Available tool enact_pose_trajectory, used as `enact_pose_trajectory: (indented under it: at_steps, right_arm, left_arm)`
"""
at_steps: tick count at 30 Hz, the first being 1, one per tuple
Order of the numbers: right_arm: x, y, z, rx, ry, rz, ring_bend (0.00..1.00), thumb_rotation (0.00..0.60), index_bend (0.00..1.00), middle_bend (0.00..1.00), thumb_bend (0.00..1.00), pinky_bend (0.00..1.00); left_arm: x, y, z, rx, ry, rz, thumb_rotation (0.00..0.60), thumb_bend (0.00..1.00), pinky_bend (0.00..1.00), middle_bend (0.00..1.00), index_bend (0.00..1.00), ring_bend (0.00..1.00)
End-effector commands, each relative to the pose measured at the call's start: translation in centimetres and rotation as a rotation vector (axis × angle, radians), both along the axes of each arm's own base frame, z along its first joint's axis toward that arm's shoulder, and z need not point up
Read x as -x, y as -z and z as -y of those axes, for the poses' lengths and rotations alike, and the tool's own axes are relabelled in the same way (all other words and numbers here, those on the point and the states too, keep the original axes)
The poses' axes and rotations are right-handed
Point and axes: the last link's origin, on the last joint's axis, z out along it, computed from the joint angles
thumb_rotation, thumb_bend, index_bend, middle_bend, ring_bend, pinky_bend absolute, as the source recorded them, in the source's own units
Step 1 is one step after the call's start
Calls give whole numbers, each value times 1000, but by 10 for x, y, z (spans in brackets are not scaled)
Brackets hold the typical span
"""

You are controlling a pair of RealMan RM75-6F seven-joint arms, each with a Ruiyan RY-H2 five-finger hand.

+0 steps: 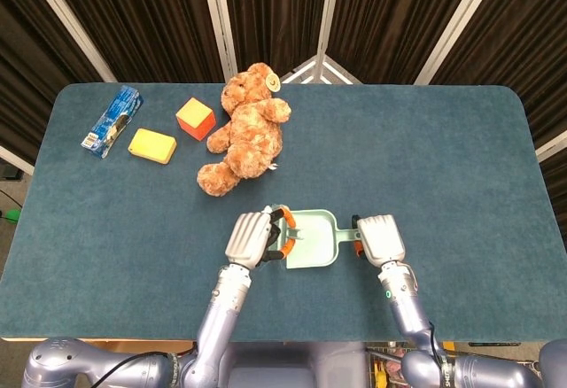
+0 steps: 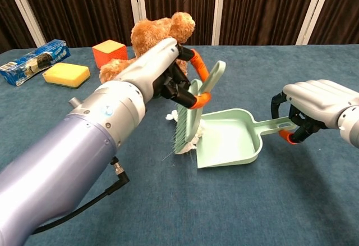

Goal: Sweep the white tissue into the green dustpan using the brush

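At the centre of the chest view, the left hand (image 2: 178, 80) grips the pale green plastic brush (image 2: 193, 111) by its handle, bristles down at the open lip of the light green plastic dustpan (image 2: 230, 136). The crumpled white tissue (image 2: 196, 136) sits right at that lip, mostly hidden behind the bristles. The right hand (image 2: 314, 104), at the right edge, is closed around the dustpan's handle, steadying it on the blue table (image 2: 168, 212). The tissue looks feather-light and soft, likely to snag in bristles, so it wants a low, gentle push rather than any grasp.
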Motion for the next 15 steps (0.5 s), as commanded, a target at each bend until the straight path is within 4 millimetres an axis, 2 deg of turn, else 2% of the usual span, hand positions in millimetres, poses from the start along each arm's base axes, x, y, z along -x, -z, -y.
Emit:
enact_pose_trajectory:
  at_steps: [1,5,15]
  right_arm:
    - [1,0,0,0,1,-2,914,600,559,922,466,832]
    - [-1,-1,1,3,-1,1,914,600,559,922,466,832]
    - [-6,0,-2,4,-8,2,914,600,559,922,465,832]
  left_arm:
    - [-5,-1,0,-4,18,15,600,679,1000,1000,814,1000]
    - [-4,-10,-2,-44,58,-16,600,679,1000,1000,814,1000]
    - [14,-36,-15,-109,75,-79,600,679,1000,1000,819,1000]
